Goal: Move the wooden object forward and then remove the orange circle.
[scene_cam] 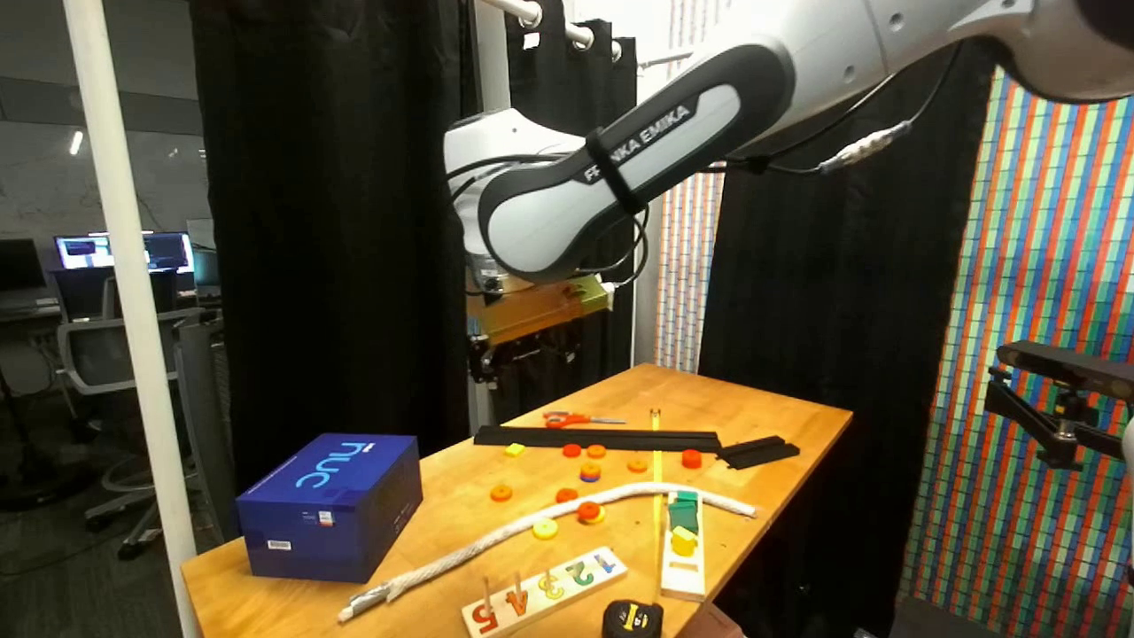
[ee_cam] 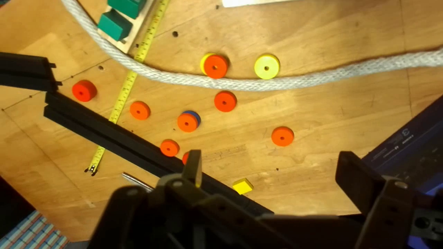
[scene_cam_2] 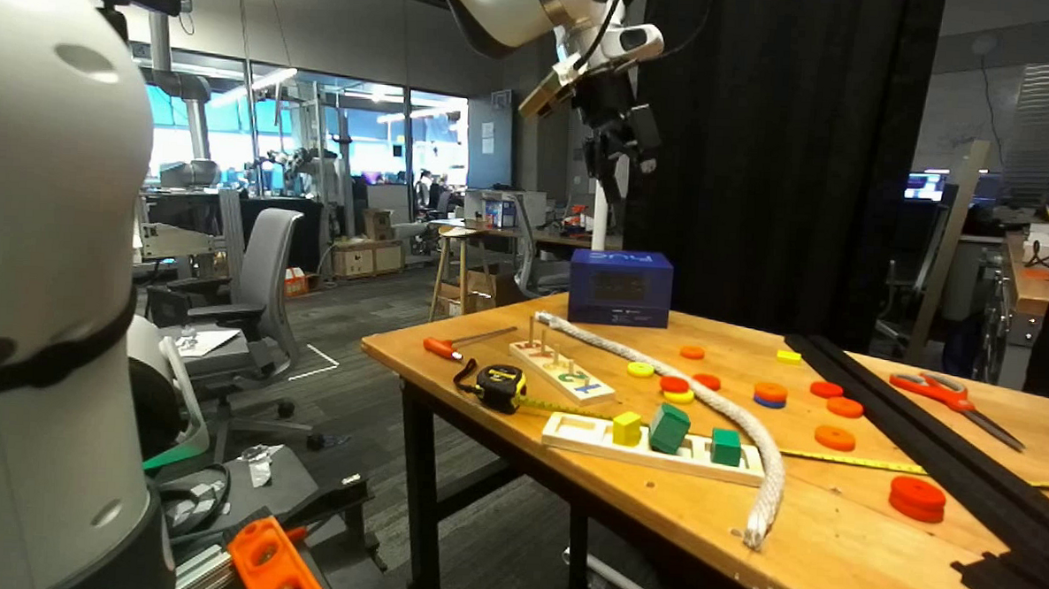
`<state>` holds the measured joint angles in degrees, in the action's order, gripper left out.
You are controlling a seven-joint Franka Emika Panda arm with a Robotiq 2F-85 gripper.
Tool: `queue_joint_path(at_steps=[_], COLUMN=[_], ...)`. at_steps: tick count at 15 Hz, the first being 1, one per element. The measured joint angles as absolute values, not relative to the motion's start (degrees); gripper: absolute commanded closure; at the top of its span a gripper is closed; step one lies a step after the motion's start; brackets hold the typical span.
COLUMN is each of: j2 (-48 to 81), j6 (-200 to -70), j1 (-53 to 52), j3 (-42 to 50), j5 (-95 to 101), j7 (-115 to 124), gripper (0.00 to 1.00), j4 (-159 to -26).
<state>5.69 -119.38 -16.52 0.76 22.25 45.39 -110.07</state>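
Note:
The wooden object, a slim pale board with coloured numerals and thin upright pegs, lies near the table's edge in both exterior views (scene_cam: 545, 592) (scene_cam_2: 565, 374). No discs sit on its pegs. In the wrist view only a pale edge (ee_cam: 256, 2) shows at the top. Several orange circles, flat discs with a centre hole, lie loose: one stands alone (ee_cam: 282, 136), another (ee_cam: 138, 110) is near the tape, and one (ee_cam: 188, 122) rests on a blue disc. My gripper (ee_cam: 270, 154) is open and empty, high above the table, also in an exterior view (scene_cam_2: 629, 177).
A white rope (scene_cam: 532, 521) curves across the table. A blue box (scene_cam: 332, 505) stands at one end. A tray with green and yellow blocks (scene_cam_2: 659, 455), a tape measure (scene_cam_2: 501, 387), a screwdriver (scene_cam_2: 442, 348), black rails (ee_cam: 114, 133) and scissors (scene_cam_2: 945, 392) also lie there.

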Motion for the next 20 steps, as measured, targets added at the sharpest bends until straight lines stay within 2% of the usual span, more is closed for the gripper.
queue_joint_path(at_steps=[7,11,15,20], j2=[-16.1,-24.4,-27.8,-33.1], j6=[-120.8,-122.2,-122.9,-119.8], j1=[-8.5,-3.6,-1.4,-2.6], j3=[-0.9,-0.5,-0.5,-0.5], j5=[21.0,18.1,14.2,-1.5], j7=[29.7,22.9,19.8,16.0], gripper=[0.00,0.00,0.00,0.00], j4=[-129.9,-138.7,-143.5,-144.6])
